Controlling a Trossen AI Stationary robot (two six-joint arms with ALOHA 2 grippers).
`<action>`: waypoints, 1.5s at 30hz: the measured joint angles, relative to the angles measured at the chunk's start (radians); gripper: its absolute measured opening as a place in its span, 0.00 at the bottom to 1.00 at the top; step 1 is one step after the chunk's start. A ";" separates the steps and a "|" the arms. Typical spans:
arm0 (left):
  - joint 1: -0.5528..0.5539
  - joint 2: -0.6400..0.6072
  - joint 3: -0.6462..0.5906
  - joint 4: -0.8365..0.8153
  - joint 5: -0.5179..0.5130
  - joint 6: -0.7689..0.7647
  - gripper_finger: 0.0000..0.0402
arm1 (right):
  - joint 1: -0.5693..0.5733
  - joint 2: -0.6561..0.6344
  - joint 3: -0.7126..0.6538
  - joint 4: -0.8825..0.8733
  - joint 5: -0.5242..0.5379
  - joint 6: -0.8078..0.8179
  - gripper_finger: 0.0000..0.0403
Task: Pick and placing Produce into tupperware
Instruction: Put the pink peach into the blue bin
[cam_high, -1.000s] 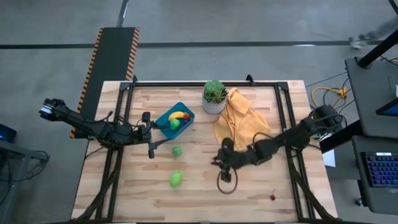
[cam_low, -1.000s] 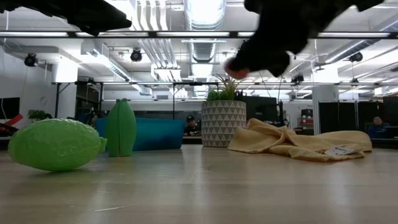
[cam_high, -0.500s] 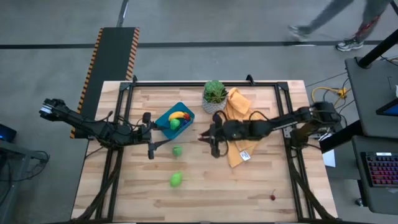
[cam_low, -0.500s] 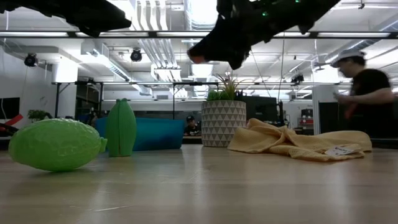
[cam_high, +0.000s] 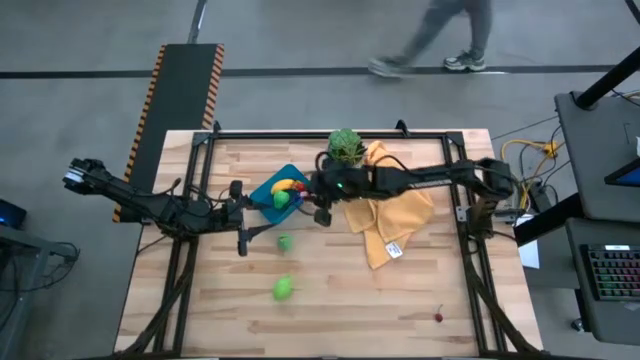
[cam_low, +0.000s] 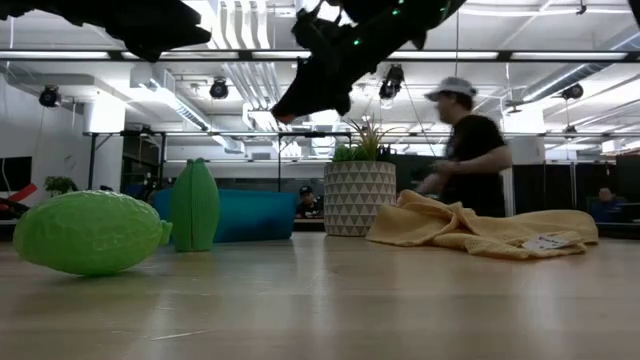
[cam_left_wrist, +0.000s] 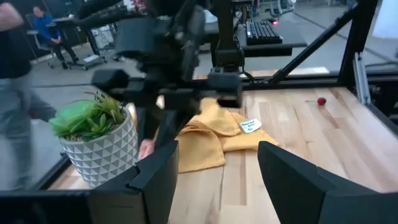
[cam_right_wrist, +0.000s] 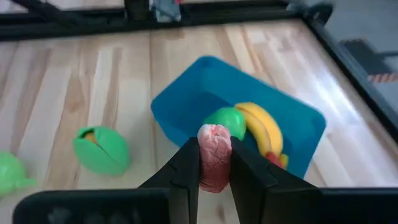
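Big change in the last second: the right arm has swung from the near middle of the wooden worktop (cam_high: 440, 280), across the crumpled yellow cloth (cam_high: 395, 215), and now has the right claw (cam_high: 316, 200) just reaching the right edge of the bright blue rectangular plastic tupperware (cam_high: 262, 195). It's clenched on a small pinkish-red toy piece (cam_right_wrist: 214, 155), so I'd say the carry is basically done and the drop is all that's left for this one. The tub already holds a yellow toy banana (cam_high: 287, 184), a green rounded piece (cam_high: 282, 199) and something tiny and red beside them. Still out on the worktop: two green toy pieces (cam_high: 285, 241) (cam_high: 283, 289) near of the tub and a tiny red one (cam_high: 438, 317) way off at the near right, so there's plenty left to do. The left claw (cam_high: 250, 215) just hangs left of the tub, fingers apart with nothing between them. The views split the job nicely: the overhead one gives the layout, but you can only faintly make out the held piece there. The right wrist camera shows it squeezed between the fingers, with the tub's open top right beyond. The low view only catches the claw high above the tub, and it also shows a person (cam_low: 470, 150) walking past behind the white patterned plant pot (cam_low: 357, 198). The left wrist view just sees the plant, the cloth and the other arm.
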 joint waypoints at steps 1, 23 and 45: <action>0.000 0.000 0.000 0.000 0.000 -0.012 0.51 | -0.010 0.019 0.023 -0.010 -0.028 -0.001 0.15; 0.000 -0.005 -0.002 0.000 -0.001 -0.011 0.51 | -0.160 0.362 0.449 -0.368 -0.086 -0.078 0.15; 0.000 -0.012 -0.002 -0.002 -0.002 0.017 0.51 | -0.168 0.371 0.453 -0.424 -0.089 -0.085 0.18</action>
